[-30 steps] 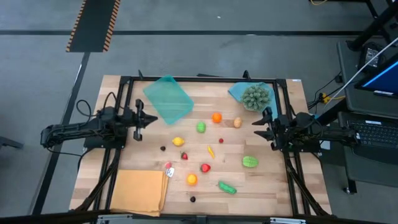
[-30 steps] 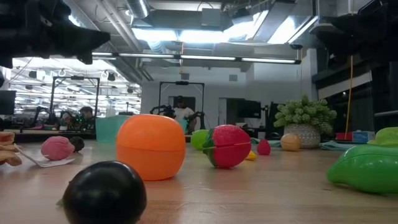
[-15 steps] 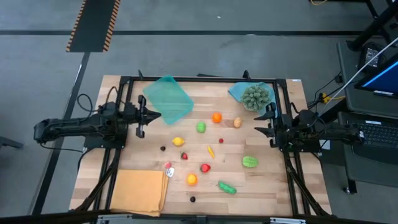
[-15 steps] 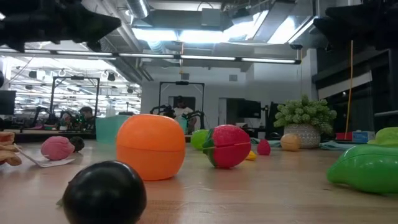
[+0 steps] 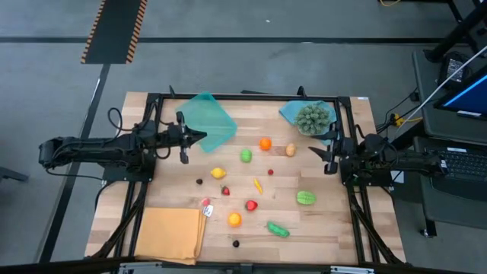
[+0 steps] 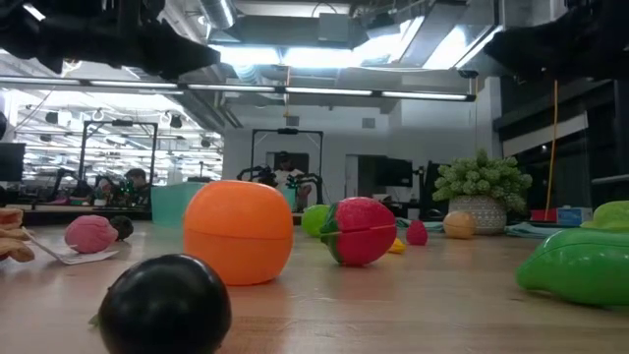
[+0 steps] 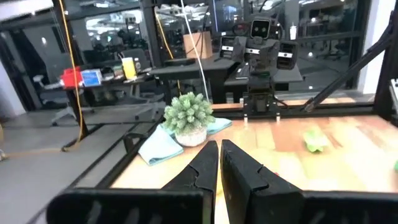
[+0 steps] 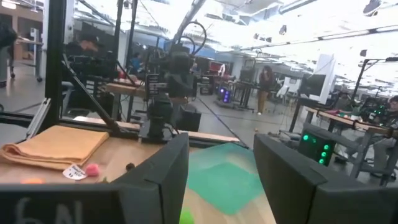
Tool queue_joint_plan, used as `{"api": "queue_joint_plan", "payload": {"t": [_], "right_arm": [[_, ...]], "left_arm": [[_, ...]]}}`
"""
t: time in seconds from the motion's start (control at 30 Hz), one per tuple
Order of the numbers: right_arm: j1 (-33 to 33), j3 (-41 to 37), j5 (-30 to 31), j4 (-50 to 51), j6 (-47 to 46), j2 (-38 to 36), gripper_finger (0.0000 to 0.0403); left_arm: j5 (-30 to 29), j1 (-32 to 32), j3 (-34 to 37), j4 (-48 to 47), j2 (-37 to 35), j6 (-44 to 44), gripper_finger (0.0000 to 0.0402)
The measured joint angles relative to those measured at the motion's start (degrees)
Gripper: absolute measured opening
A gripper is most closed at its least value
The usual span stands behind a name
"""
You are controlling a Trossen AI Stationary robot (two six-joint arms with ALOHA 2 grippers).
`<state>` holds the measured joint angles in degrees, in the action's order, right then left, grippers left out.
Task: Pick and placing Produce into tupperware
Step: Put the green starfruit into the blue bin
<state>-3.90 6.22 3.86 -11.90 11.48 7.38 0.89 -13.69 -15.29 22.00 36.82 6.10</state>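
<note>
Across the wooden counter (image 5: 327, 228), small plastic toy produce (image 5: 246, 155) lay scattered beside the shallow translucent teal tupperware tray (image 5: 207, 120); light, hard and slick, each likely needed pinching across its middle. Left hand (image 5: 199, 137) hovered closed and empty, right hand (image 5: 314, 153) half-open, empty.

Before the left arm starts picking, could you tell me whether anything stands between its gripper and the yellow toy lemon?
Nothing visible does. The left gripper, fingers shut, hangs over the teal tray's near edge, and the lemon lies on bare wood just beyond, with only a small dark berry and a red strawberry beside it.
</note>
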Motion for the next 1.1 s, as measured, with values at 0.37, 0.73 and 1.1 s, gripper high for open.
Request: {"api": "queue_joint_plan", "payload": {"t": [0.37, 0.73, 1.1], "right_arm": [[0.0, 0.0, 0.1, 1.0, -5.9, 0.3, 0.0202], [0.0, 0.0, 4.2, -5.6, -5.0, 4.5, 0.0314], [0.0, 0.0, 4.2, -7.6, 0.7, 5.7, 0.0332]], "left_arm": [[-0.2, 0.0, 0.0, -0.2, 2.6, -3.0, 0.0067], [-6.4, 0.0, 0.0, 0.0, 5.4, -1.1, 0.0195], [-6.4, 0.0, 0.0, 1.1, 5.6, 2.4, 0.0212]]}}
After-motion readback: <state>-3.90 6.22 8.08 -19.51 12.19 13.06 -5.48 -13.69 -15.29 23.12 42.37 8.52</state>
